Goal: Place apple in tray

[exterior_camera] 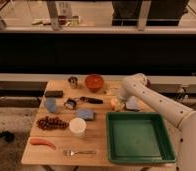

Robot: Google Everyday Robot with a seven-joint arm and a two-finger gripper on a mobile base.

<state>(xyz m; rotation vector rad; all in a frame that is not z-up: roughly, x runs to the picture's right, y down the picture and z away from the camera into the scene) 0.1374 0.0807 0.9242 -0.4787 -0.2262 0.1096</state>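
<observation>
The apple, small and yellow-orange, sits on the wooden table just above the far left corner of the green tray. My gripper is at the end of the white arm, which reaches in from the right. It is right at the apple, partly covering it. The tray holds nothing and lies at the front right of the table.
An orange bowl and a metal cup stand at the back. A dark block, grey-blue blocks, grapes, a white cup, a carrot and a fork lie to the left.
</observation>
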